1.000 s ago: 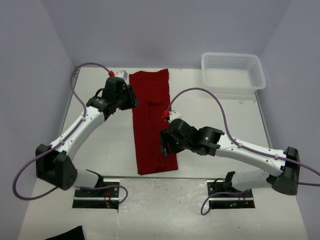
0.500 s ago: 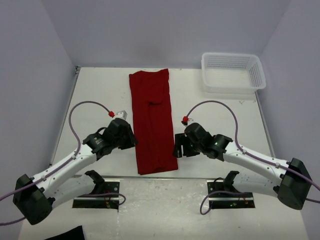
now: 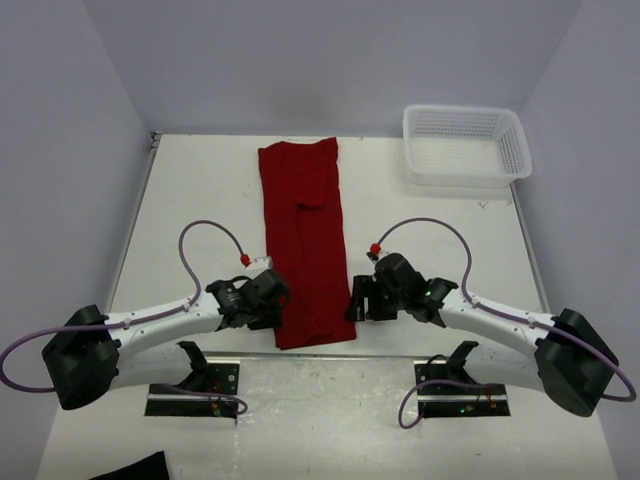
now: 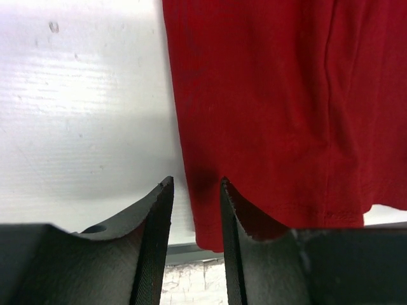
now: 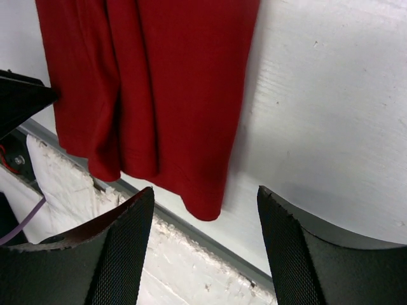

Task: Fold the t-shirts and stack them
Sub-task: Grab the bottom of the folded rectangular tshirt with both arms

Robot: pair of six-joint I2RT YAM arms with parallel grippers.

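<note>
The left gripper [image 4: 196, 184] is holding its jaws a narrow gap apart with nothing pinched between them, hovering at the near left corner of the t-shirt [image 3: 305, 230]. The right gripper [image 5: 205, 190] is standing wide apart and empty over the near right corner, by the hem. The dark red t-shirt is lying flat on the table [image 3: 430, 240] as a long strip folded lengthwise, running near to far between the arms, well apart from the white mesh basket [image 3: 465, 140] at the far right. It is looking light, soft and limp, so it is likely to be sagging and sliding if lifted by one point. Each gripper is best pinching every layer at its own near corner, just inside the hem.
</note>
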